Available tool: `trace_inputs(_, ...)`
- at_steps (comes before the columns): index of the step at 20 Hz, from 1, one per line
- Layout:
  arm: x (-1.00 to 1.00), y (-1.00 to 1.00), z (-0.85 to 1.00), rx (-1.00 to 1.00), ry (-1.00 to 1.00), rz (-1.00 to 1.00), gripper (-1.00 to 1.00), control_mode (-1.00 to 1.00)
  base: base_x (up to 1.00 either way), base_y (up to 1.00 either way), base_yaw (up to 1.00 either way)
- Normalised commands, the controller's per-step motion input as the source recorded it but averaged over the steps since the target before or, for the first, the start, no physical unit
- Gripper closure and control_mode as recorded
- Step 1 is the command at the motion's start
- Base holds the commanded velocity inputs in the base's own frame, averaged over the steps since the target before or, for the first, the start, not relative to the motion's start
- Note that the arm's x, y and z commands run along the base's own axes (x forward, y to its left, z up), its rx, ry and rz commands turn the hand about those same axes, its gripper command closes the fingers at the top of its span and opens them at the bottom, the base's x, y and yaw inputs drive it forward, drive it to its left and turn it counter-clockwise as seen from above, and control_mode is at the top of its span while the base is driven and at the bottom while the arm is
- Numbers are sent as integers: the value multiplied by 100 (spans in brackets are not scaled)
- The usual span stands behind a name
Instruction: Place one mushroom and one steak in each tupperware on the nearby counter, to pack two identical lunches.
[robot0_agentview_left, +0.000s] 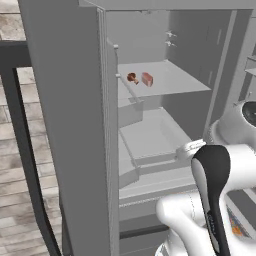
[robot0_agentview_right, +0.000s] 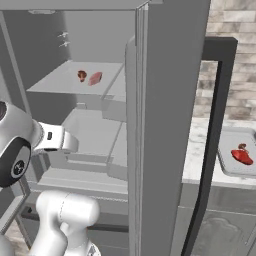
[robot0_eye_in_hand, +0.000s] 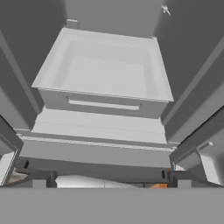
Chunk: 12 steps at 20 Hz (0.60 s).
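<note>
No text, label or number can be read anywhere

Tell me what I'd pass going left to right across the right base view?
White robot arm → mushroom → pale steak on the fridge shelf → open fridge door → black door handle → grey tupperware holding a red steak.

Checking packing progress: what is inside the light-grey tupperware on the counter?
In the right base view the tupperware holds a bright red steak with a small mushroom at its far edge. The frame edge cuts off the container's right part, so the rest is unseen.
</note>
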Motion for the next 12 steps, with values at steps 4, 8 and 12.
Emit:
trace_inputs(4, 21, 28, 30, 1, -11, 0, -100, -100, 0, 0, 0)
trace_inputs(8, 20, 3, 48, 8, 0, 0, -100, -100, 0, 0, 0)
trace_inputs(12, 25, 0, 48, 11, 3, 0, -100, -100, 0, 0, 0)
